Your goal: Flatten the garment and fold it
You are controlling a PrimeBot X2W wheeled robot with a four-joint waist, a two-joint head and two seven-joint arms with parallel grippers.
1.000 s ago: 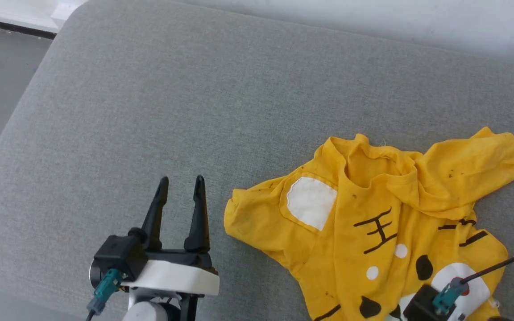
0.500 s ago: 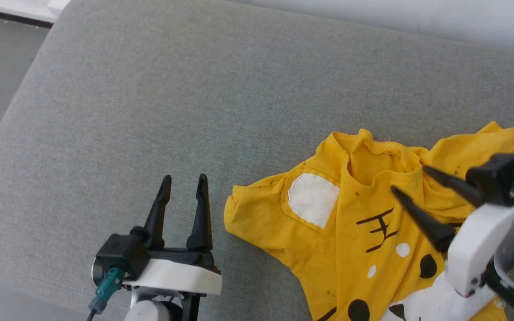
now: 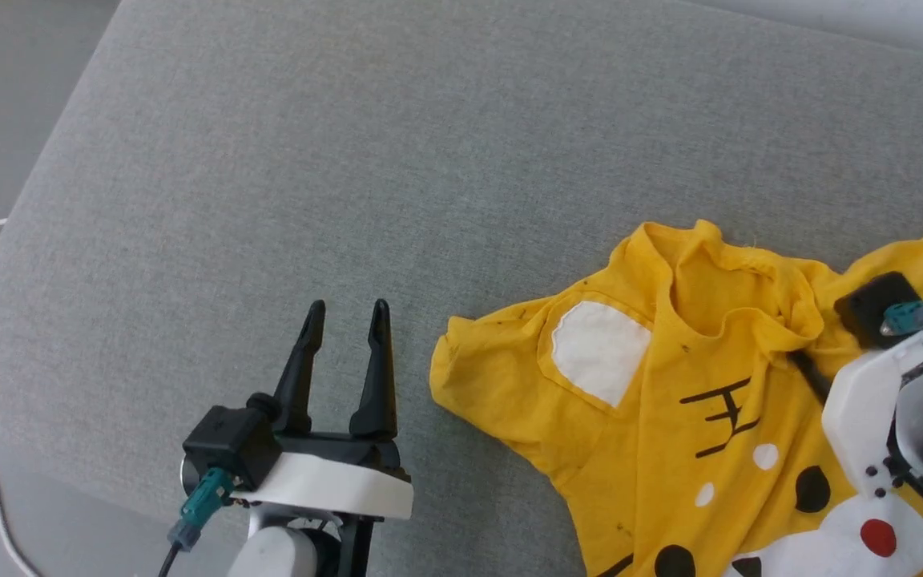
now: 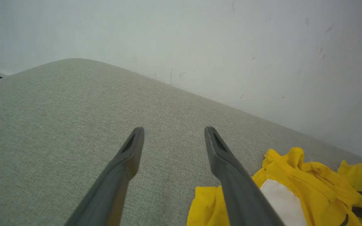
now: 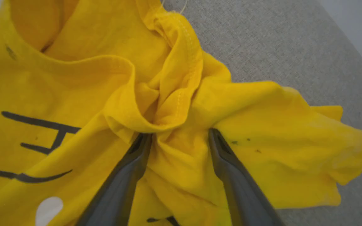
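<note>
Straddling a bunched fold of the garment [image 5: 58, 81] (black 王-like mark [image 3: 719, 417]), the right fingers [image 5: 121, 182] stand spread, left fingers [image 3: 376, 361] likewise.

Crumpled yellow cotton T-shirt [image 3: 670, 417] lies on grey fabric cushion [image 3: 349, 160], toward its right; left hand [image 3: 349, 306] just left of the sleeve, apart; right hand [image 5: 179, 135] on the bunched shoulder.

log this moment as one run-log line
garment: small yellow cotton tiger-print T-shirt, crumpled on grey fabric cushion | left gripper: open, beside shirt, not touching | right gripper: open, straddling bunched fold near collar
</note>
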